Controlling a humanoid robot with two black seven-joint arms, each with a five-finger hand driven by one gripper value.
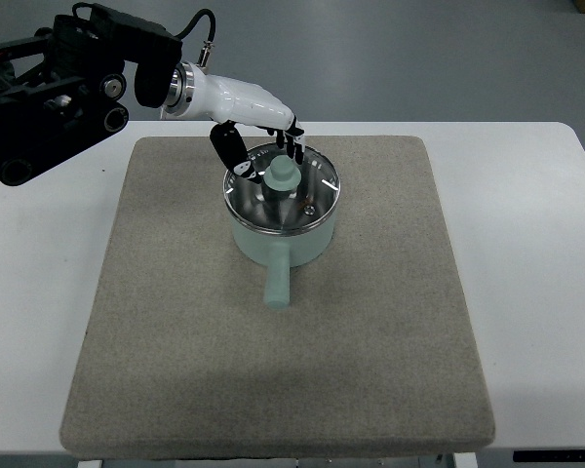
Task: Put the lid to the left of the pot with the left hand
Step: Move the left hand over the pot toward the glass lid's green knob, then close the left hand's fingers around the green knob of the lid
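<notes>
Left hand (258,122) over far-left rim of pot (281,229), fingers (232,148) half curled, loosely spread, tips near knob (282,175); nothing gripped yet, contact with knob unclear. Lid (312,190) seated on pot, on grey mat (175,370), toward table (526,244) far edge, centre. Lid looks glass with metal rim: rigid, moderate weight, slick, breakable if dropped. Best hold: pale green knob at centre, pinched from above. Mat space toward table left edge free for lid.

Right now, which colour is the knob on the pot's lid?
Pale mint green, matching the pot; the knob shows in the top view.
</notes>
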